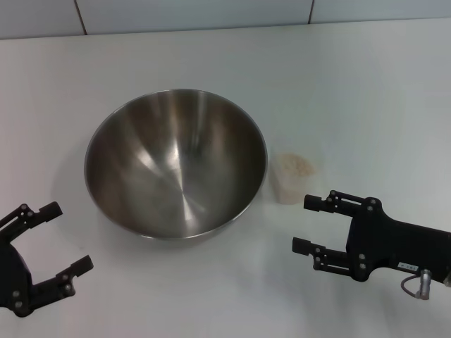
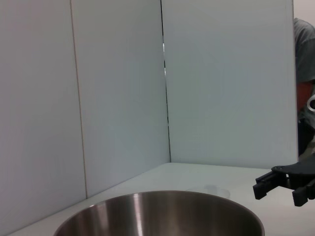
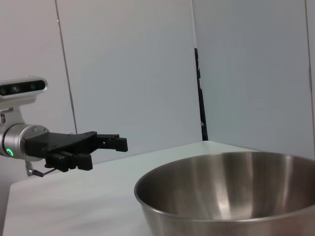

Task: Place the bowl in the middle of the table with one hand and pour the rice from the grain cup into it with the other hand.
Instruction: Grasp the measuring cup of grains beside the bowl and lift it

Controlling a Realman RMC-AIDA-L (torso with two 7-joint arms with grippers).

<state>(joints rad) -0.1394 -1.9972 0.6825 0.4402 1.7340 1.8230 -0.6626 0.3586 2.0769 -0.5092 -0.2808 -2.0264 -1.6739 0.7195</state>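
The steel bowl (image 1: pixel 176 162) stands upright on the white table (image 1: pixel 352 84), left of centre, and holds nothing. The clear grain cup (image 1: pixel 290 186) stands just right of the bowl with rice (image 1: pixel 297 164) in it. My right gripper (image 1: pixel 301 224) is open and empty, a little nearer to me than the cup, its fingers pointing left. My left gripper (image 1: pixel 72 236) is open and empty at the near left, apart from the bowl. The bowl's rim also shows in the left wrist view (image 2: pixel 162 214) and the right wrist view (image 3: pixel 231 191).
White wall panels (image 1: pixel 211 14) rise behind the table's far edge. The left wrist view shows my right gripper (image 2: pixel 275 192) beyond the bowl and a person's arm (image 2: pixel 305 54) at the side. The right wrist view shows my left gripper (image 3: pixel 103 153).
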